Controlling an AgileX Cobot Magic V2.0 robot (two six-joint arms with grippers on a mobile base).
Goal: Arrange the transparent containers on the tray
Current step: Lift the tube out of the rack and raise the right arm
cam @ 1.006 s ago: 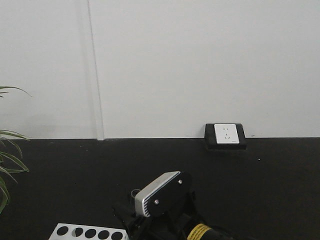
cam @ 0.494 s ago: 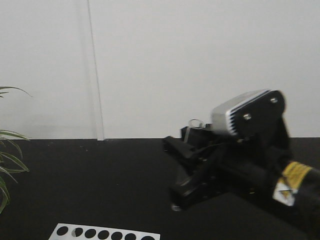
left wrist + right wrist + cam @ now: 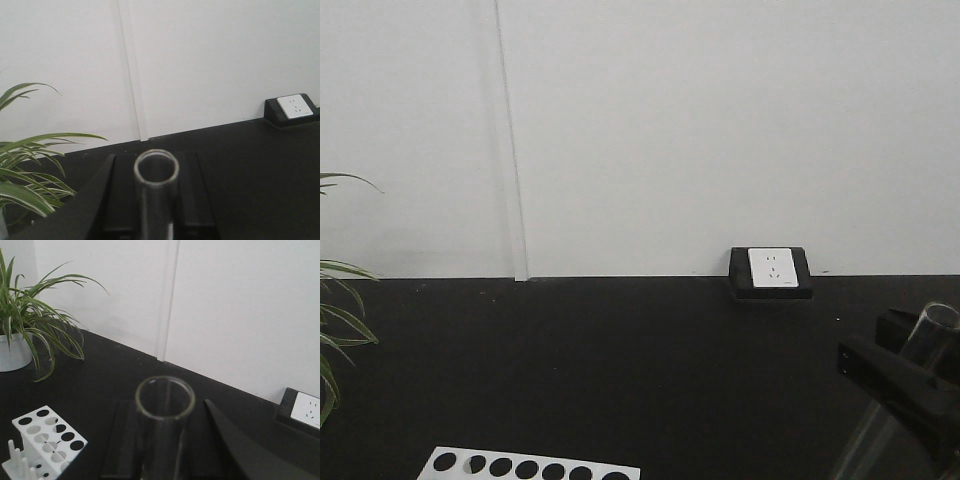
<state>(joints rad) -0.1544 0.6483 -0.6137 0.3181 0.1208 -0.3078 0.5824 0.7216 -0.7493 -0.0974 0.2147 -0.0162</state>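
Note:
Each gripper holds one of the transparent containers. In the left wrist view a slim clear tube (image 3: 152, 210) stands between the black fingers of my left gripper (image 3: 155, 162), its round open rim facing the camera. The right wrist view shows my right gripper (image 3: 167, 405) shut on a wider-looking clear tube (image 3: 162, 450). From the front view, the right gripper (image 3: 905, 365) sits at the bottom right edge with its tube (image 3: 932, 322) sticking up at a tilt. The tray is out of view.
A white holed rack (image 3: 47, 440) stands on the black table (image 3: 620, 380), low left of the right gripper, also at the front view's bottom edge as the rack (image 3: 530, 468). A potted plant (image 3: 20, 325) stands far left. A wall socket box (image 3: 770, 272) sits at the table's back.
The right arm rose from beside the rack at bottom centre, swung up and to the right, and now shows only at the bottom right corner, holding a tube.

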